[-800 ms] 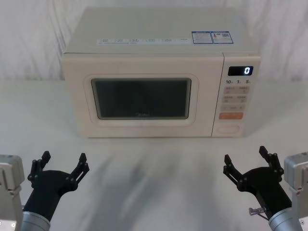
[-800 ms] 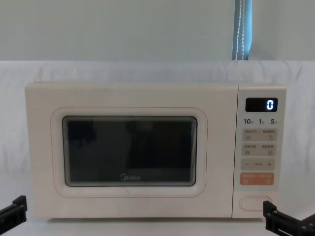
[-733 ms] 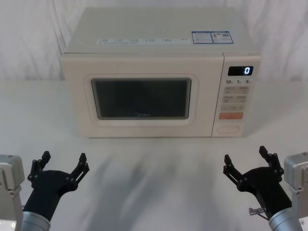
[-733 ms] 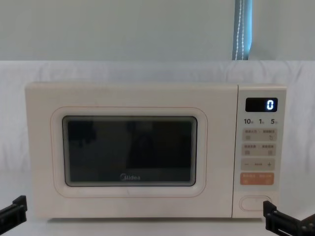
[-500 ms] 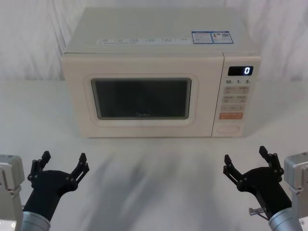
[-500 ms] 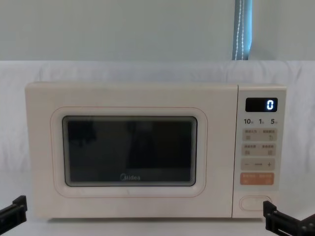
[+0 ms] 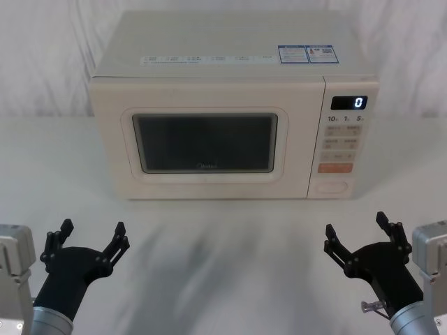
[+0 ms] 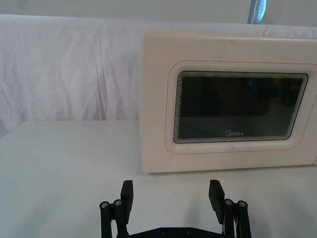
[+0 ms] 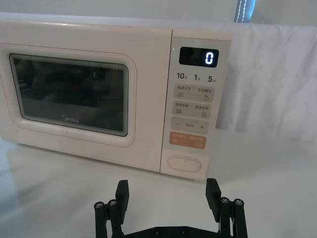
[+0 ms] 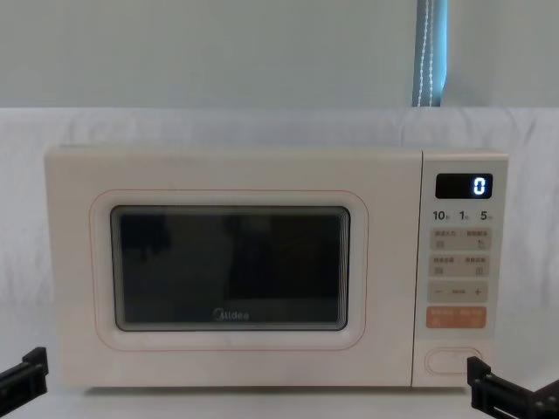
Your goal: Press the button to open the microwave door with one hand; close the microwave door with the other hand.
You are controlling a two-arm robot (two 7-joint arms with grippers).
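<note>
**A:** What is in front of the robot?

**B:** A cream microwave fills the upper middle of the head view, standing on a white table with white cloth behind it. Its display at upper right reads "0".

**A:** Is the door open?

**B:** No. The microwave door, a wide panel with a dark window, sits flush with the front, shut. In the chest view it takes up the centre and left of the frame.

**A:** Where is the button?

**B:** The button, a wide cream oval key, is at the bottom of the keypad strip, right of centre in the head view and just below an orange key. In the right wrist view it lies a little below centre.

**A:** And the grippers?

**B:** The left gripper is at the lower left of the head view, the right gripper at the lower right. Both are well apart from the microwave, touching nothing, with fingers spread wide and empty.

**A:** How far along is the task?

**B:** By my reading, nothing is done yet. The button is unpressed and the door untouched. Everything remains: one gripper must reach and press the oval key, then the other must push the door closed. The right gripper sits nearer the button.
</note>
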